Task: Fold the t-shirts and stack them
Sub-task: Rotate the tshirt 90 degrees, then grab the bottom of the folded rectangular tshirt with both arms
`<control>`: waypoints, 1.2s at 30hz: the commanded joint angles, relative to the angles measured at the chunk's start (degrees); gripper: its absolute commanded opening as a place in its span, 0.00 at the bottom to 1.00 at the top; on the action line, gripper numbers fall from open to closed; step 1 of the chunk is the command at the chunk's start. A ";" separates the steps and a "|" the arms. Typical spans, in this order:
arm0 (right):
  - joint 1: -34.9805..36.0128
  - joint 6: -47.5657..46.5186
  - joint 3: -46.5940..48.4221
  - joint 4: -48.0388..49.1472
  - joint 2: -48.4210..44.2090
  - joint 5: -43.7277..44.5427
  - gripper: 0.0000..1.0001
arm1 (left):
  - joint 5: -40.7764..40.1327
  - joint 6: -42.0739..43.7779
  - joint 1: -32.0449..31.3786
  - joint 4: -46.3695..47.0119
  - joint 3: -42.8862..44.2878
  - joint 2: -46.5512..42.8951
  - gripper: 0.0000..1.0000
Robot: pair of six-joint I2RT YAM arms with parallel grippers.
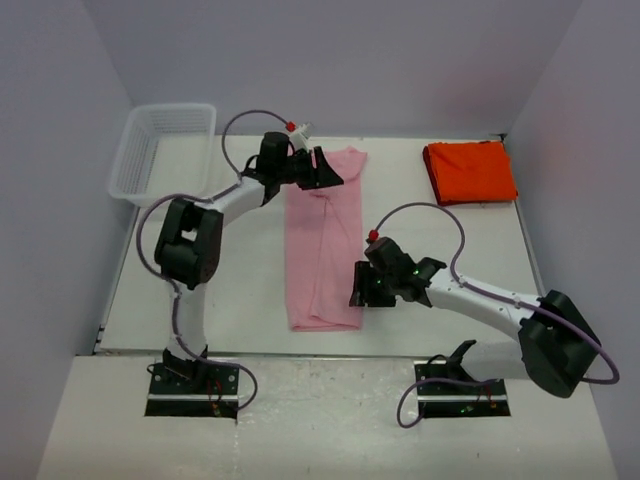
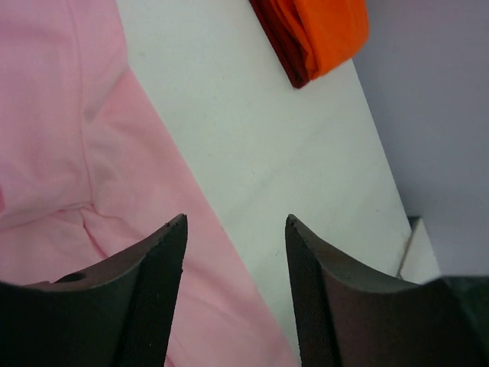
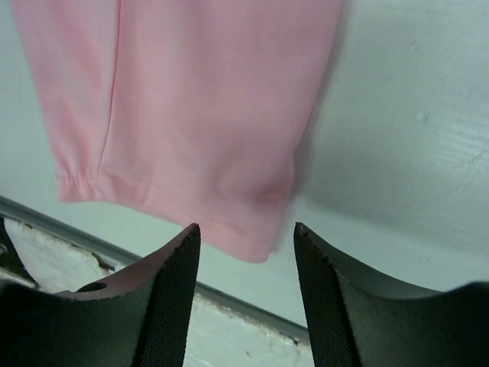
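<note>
Pink t-shirt (image 1: 325,240) lies as a long, smooth, soft cloth strip; orange t-shirt (image 1: 470,172) sits folded square. Left gripper (image 2: 237,229) and right gripper (image 3: 246,233) stand open, empty.

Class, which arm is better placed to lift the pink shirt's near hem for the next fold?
Right: the right hand, open, hangs by the pink shirt's hem; the left hand is at the far end.

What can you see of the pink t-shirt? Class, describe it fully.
The pink t-shirt is plain, soft, thin-looking cloth, folded lengthwise into a long narrow strip. It lies flat on the white table, running from the far side to the near edge, stitched hem nearest. The left arm's jaws stand open over its far end, the right arm's at its near corner; neither grips it.
</note>
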 commanded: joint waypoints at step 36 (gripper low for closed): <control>10.70 9.66 10.49 -16.51 9.19 12.66 0.54 | -54.61 -20.15 -37.29 -46.04 -48.54 -59.44 0.40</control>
